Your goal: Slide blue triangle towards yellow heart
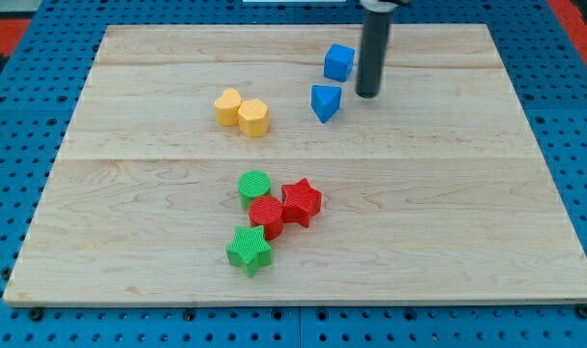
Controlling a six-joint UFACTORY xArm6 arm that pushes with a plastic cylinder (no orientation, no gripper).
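The blue triangle [325, 101] lies in the upper middle of the wooden board. The yellow heart [227, 105] lies to its left, touching a yellow hexagon [254, 118] on its right side. My tip [367, 94] is on the board just to the right of the blue triangle, a small gap apart from it. A blue cube [339, 62] sits just above the triangle, to the left of the rod.
A green circle [254, 185], a red circle [267, 215], a red star [301, 201] and a green star [249, 249] cluster in the lower middle. The wooden board [467, 193] lies on a blue pegboard.
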